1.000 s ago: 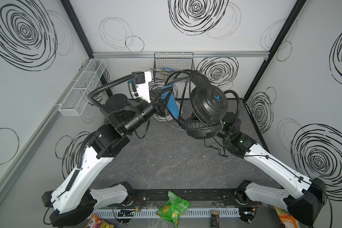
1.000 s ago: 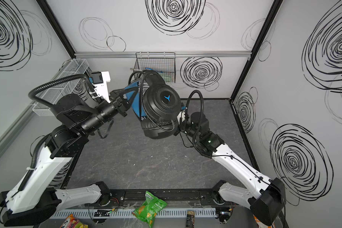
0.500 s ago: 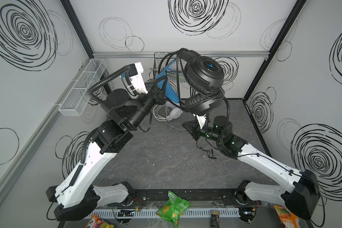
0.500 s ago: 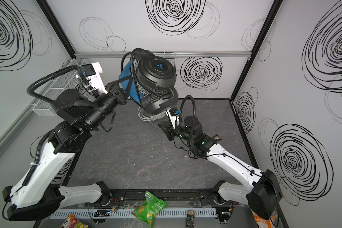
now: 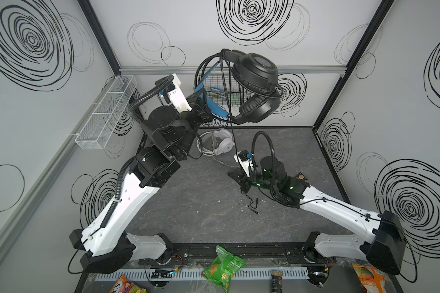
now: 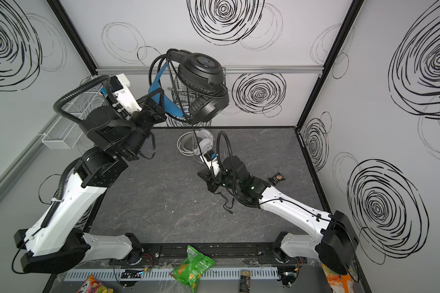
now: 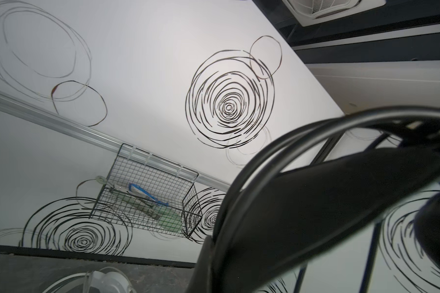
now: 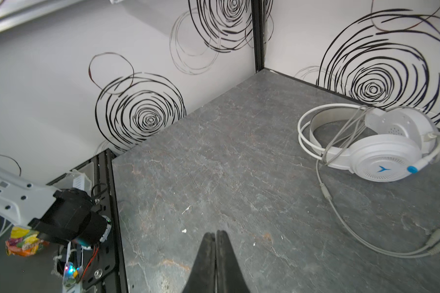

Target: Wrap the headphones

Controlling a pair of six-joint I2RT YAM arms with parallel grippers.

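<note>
My left gripper (image 5: 203, 111) is up high near the far wall, clenched on the blue band (image 5: 212, 106) of the black headset (image 5: 257, 86). The headset hangs in the air, well above the table (image 5: 201, 203), with its two big ear cups on the right of my gripper. Loops of its black cable (image 5: 233, 132) go around the band, and one long piece drops down to my right arm. The end with the plugs (image 5: 254, 204) hangs in the air just below that arm. My right gripper (image 8: 215, 234) is low over the table, right of the middle, and its two fingers are pressed tight together. I cannot tell if the thin black cable is pinched between them. The white headset (image 8: 381, 152) lies flat on the table at the far side, near the wall, below the black one. Its white cable (image 8: 341, 210) is partly looped on its band, and the rest trails loose across the table.
</note>
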